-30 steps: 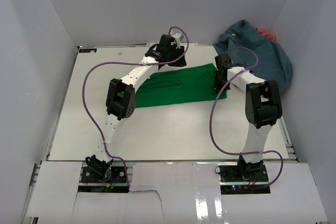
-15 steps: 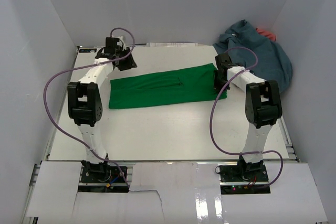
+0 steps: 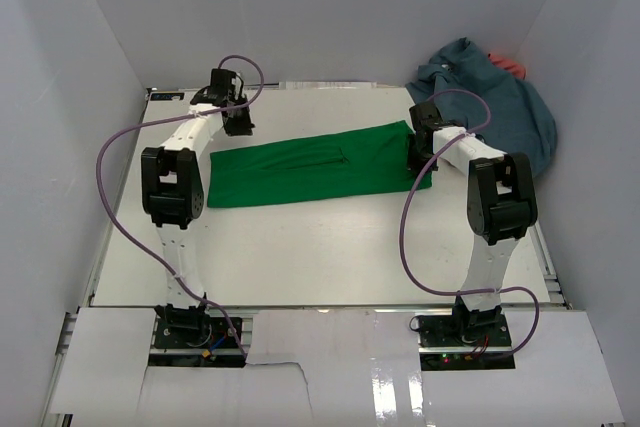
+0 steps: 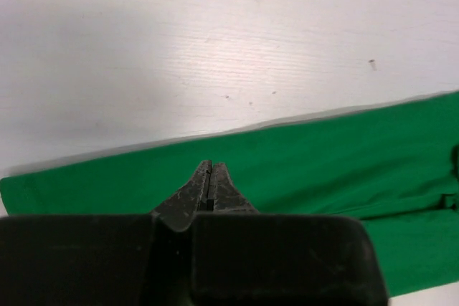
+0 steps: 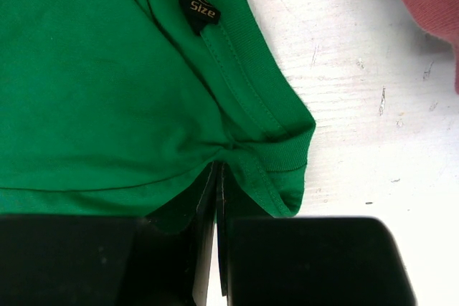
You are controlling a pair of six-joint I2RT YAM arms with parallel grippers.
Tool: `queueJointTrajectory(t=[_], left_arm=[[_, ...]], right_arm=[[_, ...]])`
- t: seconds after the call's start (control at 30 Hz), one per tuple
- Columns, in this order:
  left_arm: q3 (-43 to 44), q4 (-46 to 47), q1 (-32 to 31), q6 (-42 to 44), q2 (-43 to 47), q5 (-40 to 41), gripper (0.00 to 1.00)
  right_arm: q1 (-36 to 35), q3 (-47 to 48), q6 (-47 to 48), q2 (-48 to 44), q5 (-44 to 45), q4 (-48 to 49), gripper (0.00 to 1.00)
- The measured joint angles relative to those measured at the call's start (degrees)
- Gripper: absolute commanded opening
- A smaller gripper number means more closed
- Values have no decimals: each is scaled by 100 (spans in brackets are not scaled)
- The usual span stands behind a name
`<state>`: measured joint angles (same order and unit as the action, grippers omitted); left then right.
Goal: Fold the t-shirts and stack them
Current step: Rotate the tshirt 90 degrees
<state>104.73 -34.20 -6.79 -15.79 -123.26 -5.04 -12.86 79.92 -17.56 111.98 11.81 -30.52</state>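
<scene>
Right hand (image 5: 217, 171) pinching the green t-shirt (image 3: 310, 167) at its collar end.
Folded into a long strip, the shirt lies across the counter (image 3: 300, 247), its cloth puckered at that grip beside the neckband. At the opposite end the left hand (image 4: 210, 168) is clenched over the far edge; it holds no cloth. The blue-grey t-shirt (image 3: 500, 97) and coral red t-shirt (image 3: 510, 65) lie heaped at the far right corner.

A: What's hidden from you?
B: Overhead, I see only a sliver of the coral red shirt (image 3: 510, 66) behind the blue-grey shirt (image 3: 495, 107) (mostly buried).
A: And the green shirt (image 4: 323, 155)?
B: My left wrist view crops its right end.
</scene>
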Motion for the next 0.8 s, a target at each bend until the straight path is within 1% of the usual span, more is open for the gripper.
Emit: queueJointTrajectory(t=[0.27, 0.63, 0.8], left_arm=[[22, -551, 24, -7, -280, 374, 0], [-367, -627, 33, -46, -280, 614, 0], [-525, -660, 33, -111, -280, 776, 0]], right_arm=[[0, 0, 2, 0, -4, 0, 8], [0, 13, 2, 22, -22, -7, 8], [-2, 155, 2, 199, -22, -46, 8]])
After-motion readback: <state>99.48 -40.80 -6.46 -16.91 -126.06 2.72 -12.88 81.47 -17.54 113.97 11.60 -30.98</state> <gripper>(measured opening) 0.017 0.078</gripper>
